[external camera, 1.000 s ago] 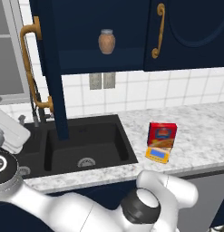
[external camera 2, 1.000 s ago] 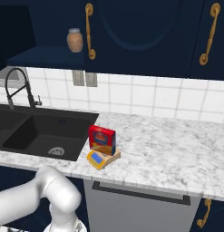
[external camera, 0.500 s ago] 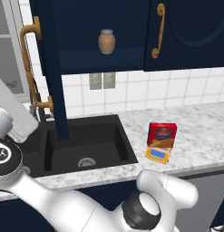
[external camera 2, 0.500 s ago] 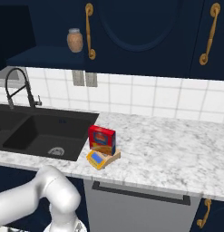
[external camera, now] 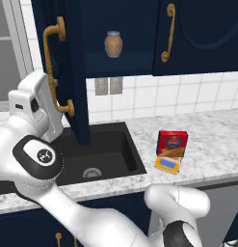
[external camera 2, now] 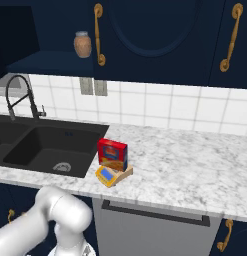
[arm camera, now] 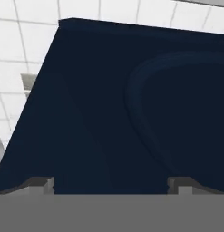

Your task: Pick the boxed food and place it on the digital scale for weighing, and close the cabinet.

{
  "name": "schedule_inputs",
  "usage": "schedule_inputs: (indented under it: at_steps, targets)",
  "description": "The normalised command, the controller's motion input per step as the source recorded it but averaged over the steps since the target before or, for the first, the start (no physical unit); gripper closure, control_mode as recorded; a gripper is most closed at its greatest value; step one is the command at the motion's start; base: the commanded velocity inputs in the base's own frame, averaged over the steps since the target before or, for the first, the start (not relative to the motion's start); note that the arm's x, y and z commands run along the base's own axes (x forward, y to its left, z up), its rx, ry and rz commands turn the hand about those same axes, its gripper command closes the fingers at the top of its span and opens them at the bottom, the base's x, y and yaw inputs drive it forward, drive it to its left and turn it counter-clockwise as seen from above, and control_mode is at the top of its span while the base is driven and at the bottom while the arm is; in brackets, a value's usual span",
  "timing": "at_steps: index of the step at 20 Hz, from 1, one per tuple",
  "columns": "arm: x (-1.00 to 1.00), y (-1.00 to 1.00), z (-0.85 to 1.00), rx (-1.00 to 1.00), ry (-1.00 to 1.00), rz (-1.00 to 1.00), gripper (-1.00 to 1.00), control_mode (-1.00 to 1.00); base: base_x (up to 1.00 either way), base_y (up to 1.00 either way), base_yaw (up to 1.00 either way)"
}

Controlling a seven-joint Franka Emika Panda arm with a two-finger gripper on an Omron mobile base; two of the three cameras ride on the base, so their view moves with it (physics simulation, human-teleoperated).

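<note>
At far left, the pincer (arm camera: 111, 183) faces the open door (external camera: 67, 62) of the cabinet (external camera 2: 160, 40), its 2 tips spread wide and holding nothing. The step in hand looks like pushing that door shut: press flat on the panel, away from the brass handle (external camera: 55, 72). Further right, the boxed food (external camera: 172, 144) already stands on the digital scale (external camera: 167, 165) on the table (external camera 2: 195, 165).
</note>
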Motion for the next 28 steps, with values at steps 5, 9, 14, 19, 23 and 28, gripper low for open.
schedule_inputs:
  at_steps: [5,9,14,19,23,28]
  targets:
    - [-0.26,-1.0,0.11,0.29,-0.2,0.2,-1.0,-1.0,0.0,0.0,0.0]
    - [0.17,-1.0,0.0,0.29,-0.08,0.21,-1.0,-1.0,0.0,0.0,0.0]
    - [0.65,-1.0,0.0,0.3,0.0,0.19,-1.0,-1.0,0.0,0.0,0.0]
    - [0.73,-1.0,0.0,0.29,-0.01,0.18,-1.0,-1.0,0.0,0.0,0.0]
    - [0.68,-0.9,0.0,0.22,-0.07,0.14,-1.0,-1.0,0.0,0.0,0.0]
    - [0.99,-0.66,0.0,0.17,-0.02,0.15,-1.0,-1.0,0.0,0.0,0.0]
